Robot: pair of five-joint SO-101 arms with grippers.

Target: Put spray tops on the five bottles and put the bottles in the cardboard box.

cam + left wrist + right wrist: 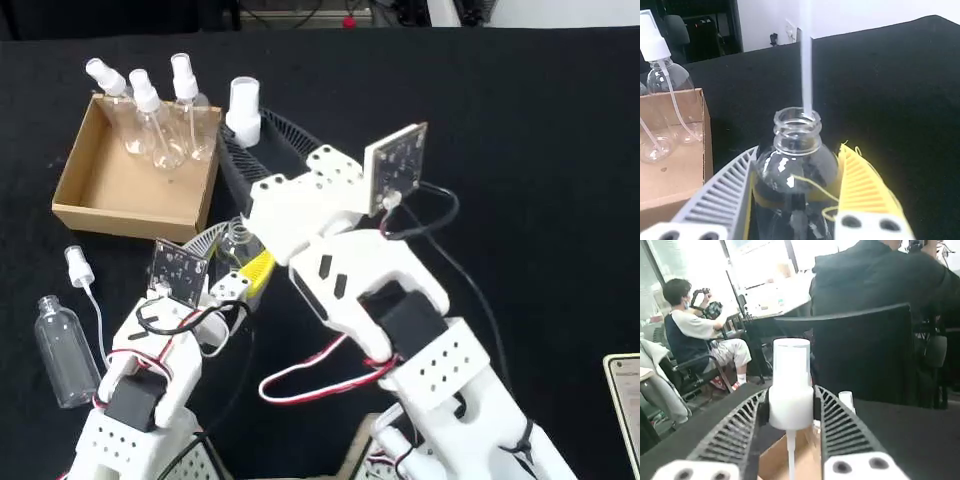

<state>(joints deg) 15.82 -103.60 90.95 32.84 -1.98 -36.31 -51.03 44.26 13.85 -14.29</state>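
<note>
My left gripper is shut on a clear, uncapped bottle and holds it upright beside the cardboard box. Directly above it, my right gripper is shut on a white spray top. The top's thin tube hangs down, and its end sits at the rim of the bottle's neck. Three bottles with spray tops stand in the box's far corner.
On the black table left of my left arm lie a loose clear bottle and a loose spray top with its tube. A phone sits at the right edge. Red and white cables hang between the arms.
</note>
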